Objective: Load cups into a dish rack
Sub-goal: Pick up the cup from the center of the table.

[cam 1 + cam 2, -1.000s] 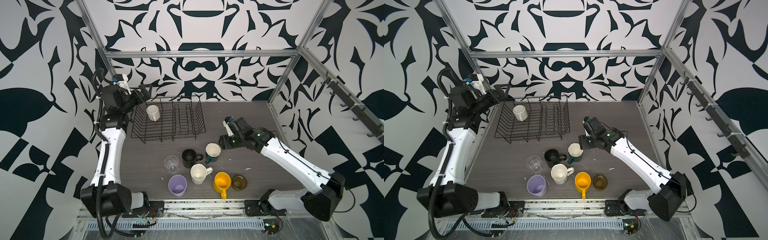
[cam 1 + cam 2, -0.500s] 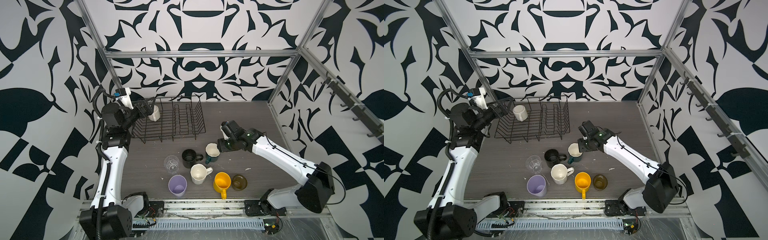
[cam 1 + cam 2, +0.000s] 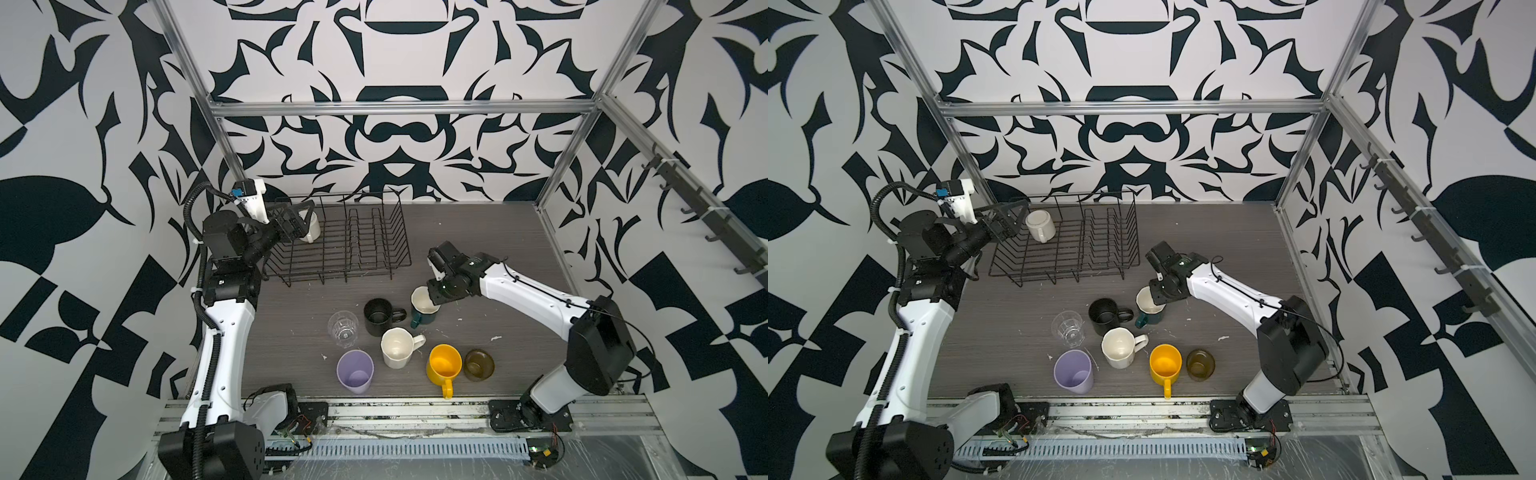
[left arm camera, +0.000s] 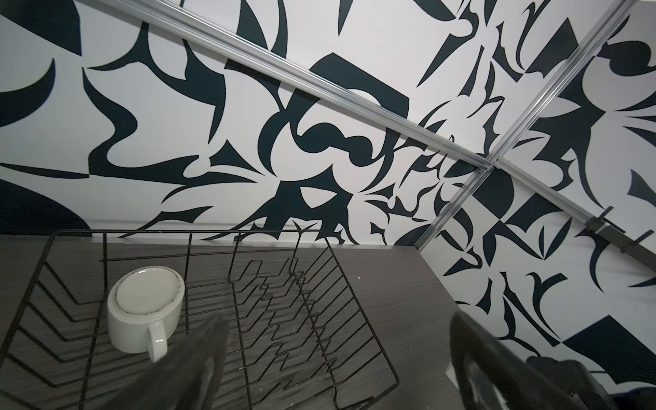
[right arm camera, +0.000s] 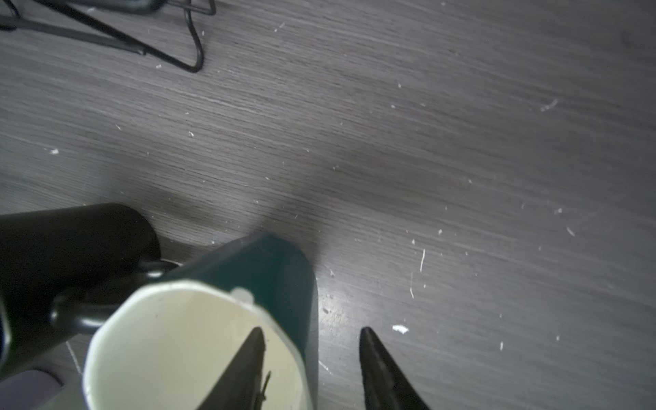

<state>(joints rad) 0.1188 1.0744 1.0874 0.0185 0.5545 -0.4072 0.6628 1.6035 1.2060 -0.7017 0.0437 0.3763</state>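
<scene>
left wrist view: left gripper (image 4: pixel 337 330) gapes empty at the dish rack (image 4: pixel 358 305), where a white mug (image 4: pixel 145 312) sits upturned to drain. right wrist view: right gripper (image 5: pixel 312 355), half open, straddles the wall of the teal mug (image 5: pixel 269 262) for a rim pinch. in both top views it stands on the table (image 3: pixel 478 249).

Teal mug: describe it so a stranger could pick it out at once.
Start at the black wire dish rack at the back of the table, then come forward to the cluster of cups. The teal mug stands at the cluster's rear, next to the black mug. It alone is dark green-blue outside and cream inside.
</scene>
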